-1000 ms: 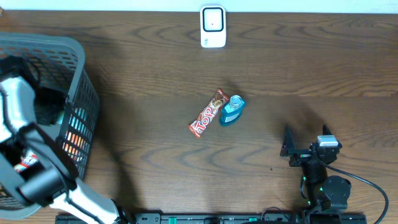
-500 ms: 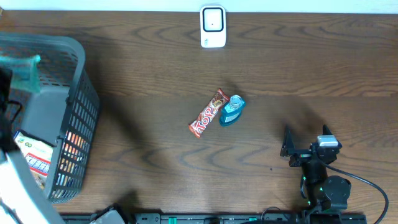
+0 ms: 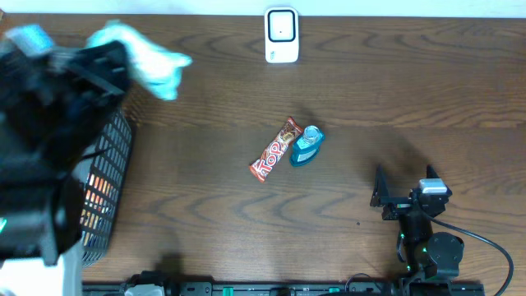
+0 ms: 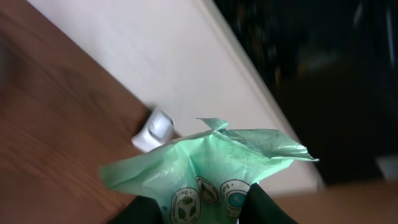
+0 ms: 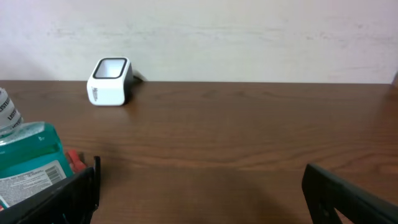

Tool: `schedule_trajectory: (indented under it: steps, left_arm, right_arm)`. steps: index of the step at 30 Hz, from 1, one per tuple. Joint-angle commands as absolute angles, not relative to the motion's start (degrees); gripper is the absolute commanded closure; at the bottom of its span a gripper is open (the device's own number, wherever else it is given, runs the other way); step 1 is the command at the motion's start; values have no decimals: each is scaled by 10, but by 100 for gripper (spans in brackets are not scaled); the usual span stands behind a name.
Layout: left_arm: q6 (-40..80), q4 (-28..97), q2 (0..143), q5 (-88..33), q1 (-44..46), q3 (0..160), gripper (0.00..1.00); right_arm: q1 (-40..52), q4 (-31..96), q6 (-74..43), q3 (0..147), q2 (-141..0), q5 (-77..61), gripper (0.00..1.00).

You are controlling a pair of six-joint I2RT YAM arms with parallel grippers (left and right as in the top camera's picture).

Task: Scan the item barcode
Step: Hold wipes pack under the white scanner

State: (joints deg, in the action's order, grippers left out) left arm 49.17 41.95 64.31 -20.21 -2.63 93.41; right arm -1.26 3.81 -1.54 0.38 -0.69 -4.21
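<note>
Overhead, the left arm (image 3: 41, 140) is a dark smear covering most of the basket (image 3: 103, 189). The green packet (image 3: 140, 57) at its tip is blurred; in the wrist view it runs off the bottom edge between the fingers (image 4: 267, 208) of the left gripper (image 4: 198, 214), print unreadable. Beyond it the scanner (image 4: 155, 129) is soft. Left of the right gripper (image 5: 199, 199), the mouthwash bottle (image 5: 28, 162) is cut by the frame, hiding most of the candy bar (image 5: 73, 160).

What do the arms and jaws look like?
Both arms are black toward the jaws. The right arm has a pale block at the wrist, green lights and a black cable trailing off. The left arm is blurred, white lower down. Jaws: flat, black.
</note>
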Motion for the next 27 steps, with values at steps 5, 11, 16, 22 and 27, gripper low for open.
schedule_trajectory:
  steps: [5, 11, 16, 22, 27]
  left_arm:
    - [480, 344, 760, -186, 153, 938, 67]
    - [388, 236, 865, -164, 280, 938, 68]
    - [314, 174, 951, -72, 368, 938, 68]
    - [300, 105, 1060, -13, 440, 938, 68]
    - [300, 48, 1139, -3, 469, 938, 68]
  right_arm:
    - [-8, 40, -23, 3, -4, -40, 1]
    - [-8, 40, -23, 3, -4, -40, 1]
    - [-8, 40, -23, 3, -4, -40, 1]
    - [-8, 40, -23, 3, -4, -40, 1]
    - [-8, 40, -23, 3, -4, -40, 1]
